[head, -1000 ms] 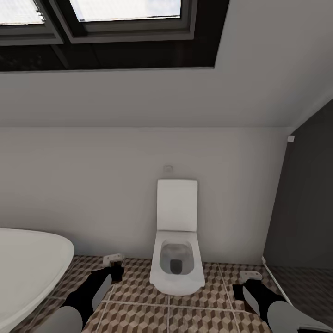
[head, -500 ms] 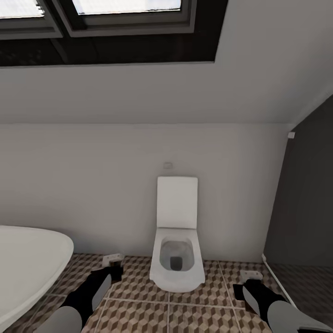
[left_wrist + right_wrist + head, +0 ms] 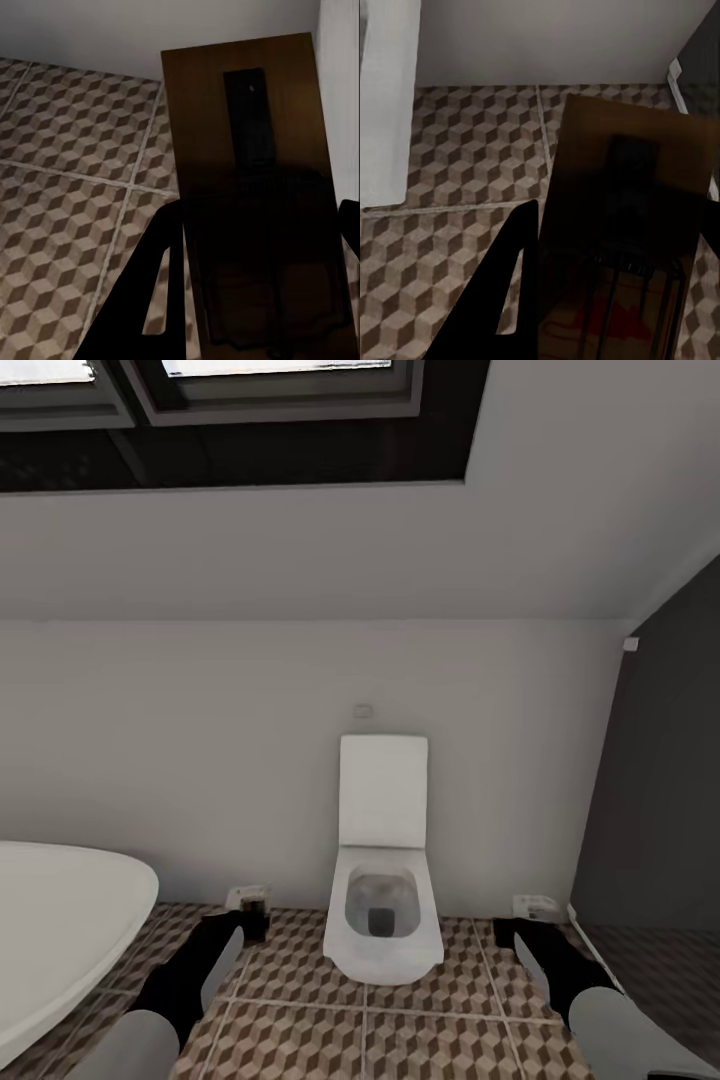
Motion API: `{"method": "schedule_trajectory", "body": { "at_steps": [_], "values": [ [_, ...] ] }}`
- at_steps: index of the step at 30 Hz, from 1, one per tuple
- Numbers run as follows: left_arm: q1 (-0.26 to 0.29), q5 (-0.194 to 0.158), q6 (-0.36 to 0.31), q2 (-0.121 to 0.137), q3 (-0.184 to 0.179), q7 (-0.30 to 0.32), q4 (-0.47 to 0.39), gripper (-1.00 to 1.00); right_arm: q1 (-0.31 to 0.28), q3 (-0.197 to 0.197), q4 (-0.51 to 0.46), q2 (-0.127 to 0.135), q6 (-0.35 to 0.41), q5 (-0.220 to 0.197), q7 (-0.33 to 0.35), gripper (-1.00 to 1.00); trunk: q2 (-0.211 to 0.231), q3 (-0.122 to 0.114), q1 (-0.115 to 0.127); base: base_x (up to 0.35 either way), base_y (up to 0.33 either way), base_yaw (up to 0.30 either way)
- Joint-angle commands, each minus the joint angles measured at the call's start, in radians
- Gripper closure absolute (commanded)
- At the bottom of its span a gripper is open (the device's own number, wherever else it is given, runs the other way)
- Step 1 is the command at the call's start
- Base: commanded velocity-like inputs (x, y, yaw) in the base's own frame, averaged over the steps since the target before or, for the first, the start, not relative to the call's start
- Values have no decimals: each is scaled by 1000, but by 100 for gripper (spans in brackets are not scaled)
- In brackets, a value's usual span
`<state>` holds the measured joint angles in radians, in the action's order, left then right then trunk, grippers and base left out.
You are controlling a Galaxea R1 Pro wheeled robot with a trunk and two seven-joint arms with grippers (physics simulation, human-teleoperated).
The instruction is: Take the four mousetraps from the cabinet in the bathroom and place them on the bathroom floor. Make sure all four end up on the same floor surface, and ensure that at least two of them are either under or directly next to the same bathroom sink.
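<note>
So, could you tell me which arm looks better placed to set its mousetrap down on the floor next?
Neither, clearly. The left gripper and right gripper each hold a mousetrap low over the tiled floor, either side of the toilet. The left has the bathtub beside it, so perhaps right.

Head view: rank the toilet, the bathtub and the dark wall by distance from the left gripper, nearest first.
1. Toilet, just to the right of the left gripper, and bathtub, to its left: too close to call.
2. Dark wall, at the far right, beyond the right gripper.
</note>
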<state>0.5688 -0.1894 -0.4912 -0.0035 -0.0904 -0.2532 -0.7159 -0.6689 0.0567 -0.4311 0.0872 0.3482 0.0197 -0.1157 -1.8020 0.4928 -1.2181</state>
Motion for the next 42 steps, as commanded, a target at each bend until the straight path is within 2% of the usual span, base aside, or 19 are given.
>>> {"method": "schedule_trajectory", "body": {
  "at_steps": [1,7,10,15,19,24,32,42],
  "values": [
    [0,-7,-14,1,-4,-11,-14,100,0,3,-5,-4,4,1,2,100,-8,4,-4,0,0,0],
    [0,-2,-44,2,-8,-11,-50,100,0,3,-17,-20,3,4,-21,100,-50,23,-27,0,0,0],
    [0,-2,-46,2,-9,-7,-50,100,0,3,-19,-25,6,8,-52,100,-71,33,-38,0,0,0],
    [0,-1,-45,-1,-9,-3,-50,100,0,4,-21,-30,-1,9,-152,100,-106,48,-58,0,0,0],
    [0,-1,-44,0,-9,-3,-51,100,0,4,-21,-30,-8,10,-180,100,-134,61,-73,0,0,0],
    [0,-1,-44,1,-9,-3,-50,100,0,4,-21,-31,-41,7,-180,100,-169,77,-92,0,0,0],
    [0,-1,-42,6,-7,-3,-49,100,0,2,-21,-31,-48,6,-170,100,-225,102,-123,0,0,-6],
    [0,-1,-42,3,-8,-4,-50,100,0,4,-20,-34,-47,3,-171,100,-295,133,-161,0,0,-157]
  ]
}}
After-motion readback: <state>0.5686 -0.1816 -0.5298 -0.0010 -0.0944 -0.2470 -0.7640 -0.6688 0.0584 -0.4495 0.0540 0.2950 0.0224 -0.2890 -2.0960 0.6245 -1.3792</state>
